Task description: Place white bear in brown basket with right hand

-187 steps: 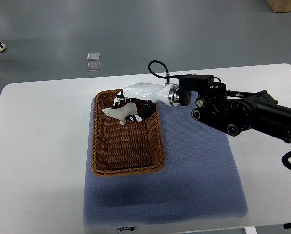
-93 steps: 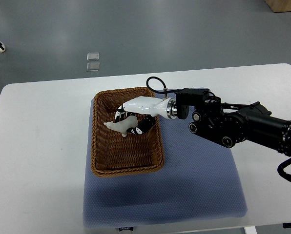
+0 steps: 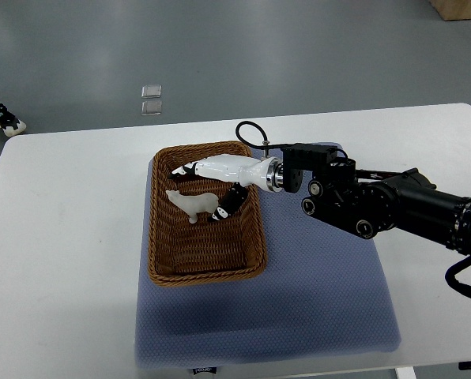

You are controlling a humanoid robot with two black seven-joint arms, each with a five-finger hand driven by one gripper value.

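Observation:
The white bear (image 3: pixel 190 203) lies on the floor of the brown wicker basket (image 3: pixel 206 268), in its far half. My right hand (image 3: pixel 206 189) reaches in over the basket from the right. Its fingers (image 3: pixel 180 170) are spread open around the bear and do not hold it; one dark-tipped finger (image 3: pixel 222 207) is just right of the bear, the others just beyond it. The basket sits on the left part of a blue mat (image 3: pixel 314 300) on the white table (image 3: pixel 62 260). The left arm does not show.
The black right forearm (image 3: pixel 378 201) crosses over the right half of the mat. A person's shoe (image 3: pixel 6 122) stands on the floor at the far left. A small clear item (image 3: pixel 151 99) lies on the floor beyond the table.
The hand lowered the bear into the basket and the fingers opened. The bear now rests loose on the basket floor. A person's shoe at the far left moved down the picture.

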